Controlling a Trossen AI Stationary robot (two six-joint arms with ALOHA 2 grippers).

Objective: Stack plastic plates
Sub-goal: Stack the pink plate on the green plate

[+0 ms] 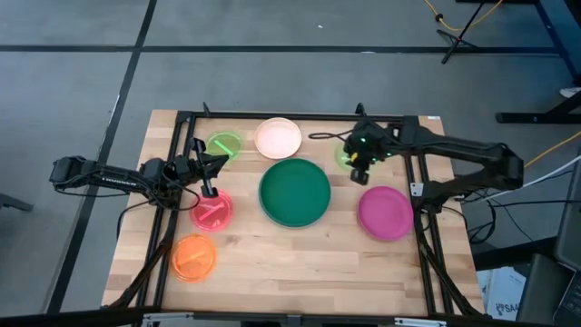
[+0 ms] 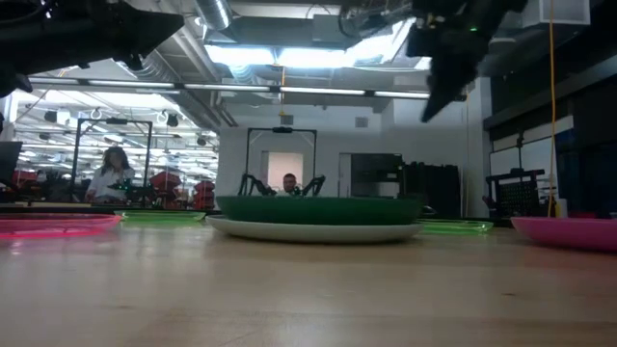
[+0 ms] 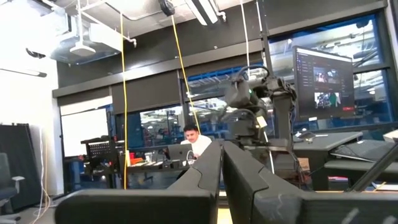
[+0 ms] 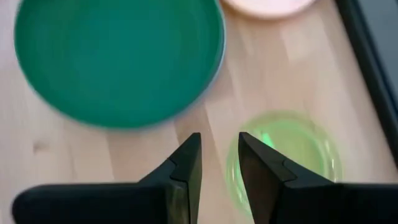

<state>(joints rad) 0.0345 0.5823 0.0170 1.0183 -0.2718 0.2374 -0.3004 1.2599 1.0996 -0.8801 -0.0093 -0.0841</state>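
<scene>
The dark green plate [image 1: 295,193] [image 4: 118,59] sits in the table's middle on a paler large plate whose rim [image 2: 313,230] shows under it in the low view. Around it lie the peach plate [image 1: 278,138], magenta plate [image 1: 385,212], pink-red plate [image 1: 211,213], orange plate [image 1: 194,257] and two lime plates [image 1: 223,145] [image 4: 292,149]. My right gripper [image 1: 360,169] [image 4: 220,152] hangs raised over the right lime plate's near-left edge, its fingers narrowly open with nothing between them. My left gripper [image 1: 210,186] [image 3: 221,155] is shut, held level above the pink-red plate's far edge.
A black frame [image 1: 413,127] runs round the table's far and side edges, and a dark cable [image 1: 327,136] hangs in a loop from my right arm. Bare wood [image 1: 300,263] spreads along the near side. People sit in the room beyond the table [image 2: 111,173].
</scene>
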